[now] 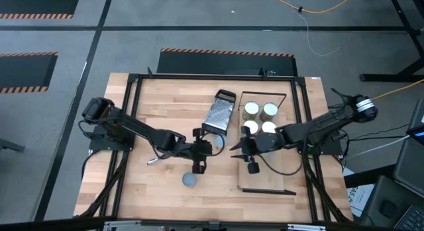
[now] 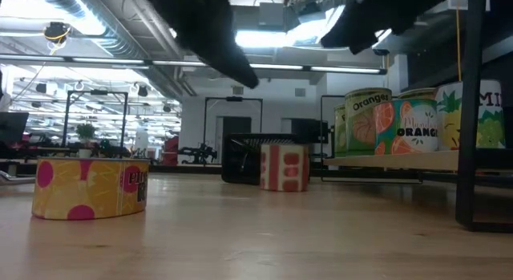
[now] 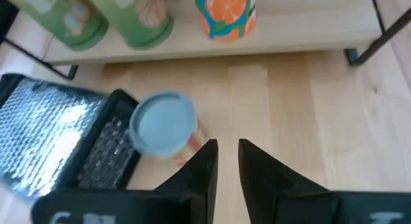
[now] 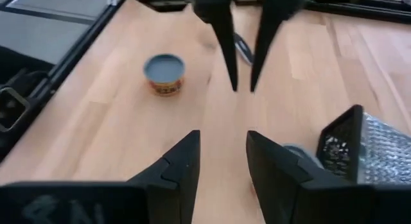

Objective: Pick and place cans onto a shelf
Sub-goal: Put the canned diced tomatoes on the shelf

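Above the light-wood tabletop (image 1: 159,105) we see the left gripper (image 1: 201,151) and right gripper (image 1: 246,150) hovering nose to nose, fingers apart and empty, six label-wrapped cans (image 1: 260,118) on the long pale shelf (image 1: 271,178), another can beside the metal grater (image 1: 220,112).

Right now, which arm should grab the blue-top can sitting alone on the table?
Left. The blue-top can lies nearer the left tool, on its side of the table; the right tool is farther, by the shelf.
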Available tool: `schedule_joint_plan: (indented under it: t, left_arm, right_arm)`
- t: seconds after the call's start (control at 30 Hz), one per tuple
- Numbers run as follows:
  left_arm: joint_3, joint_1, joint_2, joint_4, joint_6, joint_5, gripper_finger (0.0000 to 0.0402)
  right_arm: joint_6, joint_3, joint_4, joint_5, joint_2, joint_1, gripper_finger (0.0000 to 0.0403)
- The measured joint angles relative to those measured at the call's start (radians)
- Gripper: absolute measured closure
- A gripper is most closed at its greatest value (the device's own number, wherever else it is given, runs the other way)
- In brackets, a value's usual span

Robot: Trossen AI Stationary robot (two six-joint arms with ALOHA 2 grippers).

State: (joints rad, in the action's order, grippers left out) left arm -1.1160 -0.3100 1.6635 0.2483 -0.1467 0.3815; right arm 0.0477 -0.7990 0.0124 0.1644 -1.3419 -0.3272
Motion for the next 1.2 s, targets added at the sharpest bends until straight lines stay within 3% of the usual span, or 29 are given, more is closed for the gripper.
schedule_joint_plan:
  t: [0.3,0.53,0.83,1.2]
  left_arm:
    - [0.002,0.0,-0.068,0.113,0.0,0.002,0.0347]
    - [0.002,-0.001,-0.072,0.121,0.0,-0.006,0.0347]
    - [0.002,-0.005,-0.072,0.13,-0.004,-0.007,0.0347]
    - [0.002,-0.005,-0.072,0.133,-0.005,-0.006,0.0347]
  right_arm:
    - [-0.005,-0.138,0.02,-0.044,-0.122,0.062,0.0272]
    - [-0.004,-0.234,0.156,-0.069,-0.248,0.105,0.0272]
    - [-0.004,-0.254,0.182,-0.07,-0.373,0.149,0.0272]
    - [-0.004,-0.254,0.184,-0.031,-0.4,0.157,0.0272]
